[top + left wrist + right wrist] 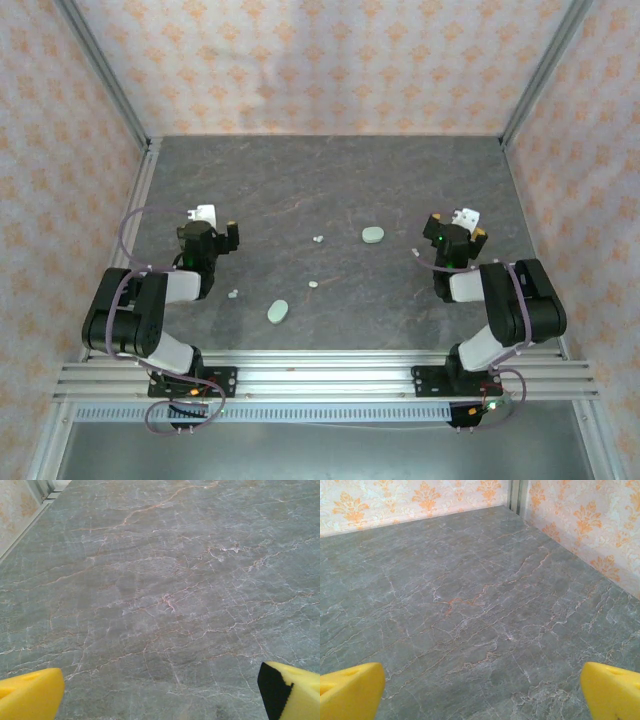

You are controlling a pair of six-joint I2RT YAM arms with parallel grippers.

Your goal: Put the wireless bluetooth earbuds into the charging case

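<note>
Wireless bluetooth earbuds (313,284), four loose, two mint charging cases (373,235), left gripper (160,695) open, right gripper (480,692) open

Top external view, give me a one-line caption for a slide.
Left gripper and right gripper open, flanking two mint cases and loose earbuds on the grey table.

Tabletop (330,190): grey stone pattern, white and rust veins. Walls (320,60): cream, orange floral motif. Charging cases (373,235): mint. Earbuds (318,240): whitish. Left gripper fingers (30,700), right gripper fingers (615,690): yellow.
</note>
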